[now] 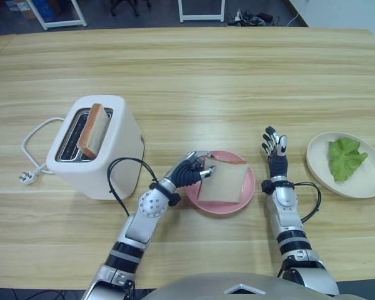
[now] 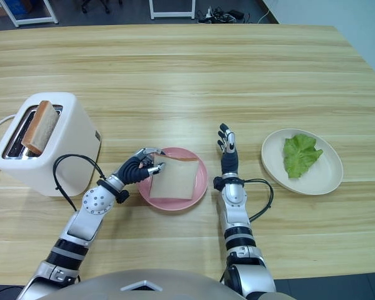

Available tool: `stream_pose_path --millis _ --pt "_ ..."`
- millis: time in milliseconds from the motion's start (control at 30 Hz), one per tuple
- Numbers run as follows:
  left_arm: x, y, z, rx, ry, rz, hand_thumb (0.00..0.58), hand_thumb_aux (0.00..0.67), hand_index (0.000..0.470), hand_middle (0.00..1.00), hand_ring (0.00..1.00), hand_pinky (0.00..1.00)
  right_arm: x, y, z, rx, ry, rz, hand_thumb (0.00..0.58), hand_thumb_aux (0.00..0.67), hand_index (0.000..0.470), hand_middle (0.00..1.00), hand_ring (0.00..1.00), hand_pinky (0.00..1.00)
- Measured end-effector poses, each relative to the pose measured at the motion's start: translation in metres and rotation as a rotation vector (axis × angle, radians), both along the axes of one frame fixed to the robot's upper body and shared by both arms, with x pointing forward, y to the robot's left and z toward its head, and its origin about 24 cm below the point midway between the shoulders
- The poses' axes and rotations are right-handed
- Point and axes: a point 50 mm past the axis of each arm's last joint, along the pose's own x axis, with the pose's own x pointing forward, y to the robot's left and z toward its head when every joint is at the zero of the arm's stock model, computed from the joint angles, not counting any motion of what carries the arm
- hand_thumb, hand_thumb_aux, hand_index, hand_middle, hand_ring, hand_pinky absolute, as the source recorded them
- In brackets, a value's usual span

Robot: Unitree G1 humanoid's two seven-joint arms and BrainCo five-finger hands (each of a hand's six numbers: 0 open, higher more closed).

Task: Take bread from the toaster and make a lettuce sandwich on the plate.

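- Far left: a white power cord (image 1: 32,134) loops across the wooden table (image 1: 206,81) and ends in a plug (image 1: 27,177) lying flat near the table's left edge
- Next up is the white toaster (image 1: 109,162), and the cord runs into it. One toast slice (image 1: 94,130) sticks up out of a slot, tilted a bit, with nothing touching it
- The left hand (image 1: 189,170) sits at the left rim of the pink plate (image 1: 250,184). Its fingers (image 1: 203,170) are opening at the left edge of the bread slice (image 1: 225,184), so it's letting go and not keeping a firm grip
- That bread slice is just above the pink plate and covers most of it, with the crust edge toward the far side
- The right hand (image 1: 276,156) is just right of the pink plate, between it and the cream plate (image 1: 362,187). It points away from the robot with fingers straight and slightly fanned, holding nothing. Can't tell if it actually rests on the wood
- Far right: the cream plate has the lettuce (image 1: 345,158) lying on it, well apart from both hands
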Motion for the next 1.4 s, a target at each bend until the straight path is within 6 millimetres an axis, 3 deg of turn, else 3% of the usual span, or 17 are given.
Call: stream_pose_path --millis 167,267,367,467,533,600,700,767,800,867,900,933,1100,1233,1400 --pt "0.001 -0.001 -0.003 0.164 -0.04 0.06 0.0 0.0 0.0 0.0 0.0 0.0 0.0 0.001 0.001 -0.007 -0.005 0.002 0.0 0.0 0.0 0.0 0.0 0.0" --pt "0.004 0.002 0.001 0.303 -0.157 0.15 0.0 0.0 0.0 0.0 0.0 0.0 0.0 0.003 0.001 -0.004 -0.006 0.008 0.0 0.0 0.0 0.0 0.0 0.0" --pt "0.009 0.008 0.017 0.364 -0.331 0.259 0.0 0.0 0.0 0.0 0.0 0.0 -0.001 0.003 0.001 -0.004 -0.005 0.009 0.0 0.0 0.0 0.0 0.0 0.0" --pt "0.003 0.008 0.053 0.238 -0.609 0.329 0.0 0.0 0.0 0.0 0.0 0.0 -0.002 0.002 0.004 -0.014 -0.022 0.01 0.0 0.0 0.0 0.0 0.0 0.0" --pt "-0.01 0.002 0.082 0.024 -0.743 0.299 0.0 0.0 0.0 0.0 0.0 0.0 -0.005 -0.002 0.023 -0.066 -0.128 0.026 0.0 0.0 0.0 0.0 0.0 0.0" --pt "-0.013 0.0 0.085 -0.145 -0.678 0.266 0.0 0.0 0.0 0.0 0.0 0.0 -0.01 -0.01 0.048 -0.131 -0.264 0.017 0.0 0.0 0.0 0.0 0.0 0.0" --pt "-0.013 0.002 0.079 -0.395 -0.485 0.245 0.0 0.0 0.0 0.0 0.0 0.0 -0.027 -0.037 0.101 -0.316 -0.51 -0.091 0.0 0.0 0.0 0.0 0.0 0.0" --pt "-0.008 0.007 0.066 -0.524 -0.353 0.261 0.0 0.0 0.0 0.0 0.0 0.0 -0.048 -0.065 0.14 -0.549 -0.663 -0.248 0.0 0.0 0.0 0.0 0.0 0.0" --pt "-0.005 0.014 0.052 -0.58 -0.265 0.302 0.0 0.0 0.0 0.0 0.0 0.0 -0.064 -0.084 0.166 -0.763 -0.745 -0.367 0.0 0.0 0.0 0.0 0.0 0.0" --pt "-0.005 0.019 0.037 -0.589 -0.199 0.335 0.0 0.0 0.0 0.0 0.0 0.0 -0.068 -0.104 0.178 -0.986 -0.721 -0.473 0.0 0.0 0.0 0.0 0.0 0.0" --pt "-0.005 0.019 0.035 -0.59 -0.189 0.336 0.0 0.0 0.0 0.0 0.0 0.0 -0.062 -0.113 0.173 -1.091 -0.639 -0.5 0.0 0.0 0.0 0.0 0.0 0.0" --pt "-0.005 0.017 0.033 -0.601 -0.186 0.335 0.0 0.0 0.0 0.0 0.0 0.0 -0.05 -0.137 0.155 -1.279 -0.419 -0.529 0.0 0.0 0.0 0.0 0.0 0.0" --pt "-0.006 0.012 0.03 -0.618 -0.181 0.334 0.0 0.0 0.0 0.0 0.0 0.0 -0.028 -0.195 0.091 -1.536 0.103 -0.516 0.0 0.0 0.0 0.0 0.0 0.0" --pt "-0.008 0.01 0.02 -0.6 -0.148 0.349 0.0 0.0 0.0 0.0 0.0 0.0 -0.019 -0.2 0.044 -1.595 0.345 -0.401 0.0 0.0 0.0 0.0 0.0 0.0" --pt "-0.009 0.013 0.016 -0.588 -0.134 0.357 0.0 0.0 0.0 0.0 0.0 0.0 -0.012 -0.205 0.025 -1.609 0.465 -0.372 0.0 0.0 0.0 0.0 0.0 0.0"
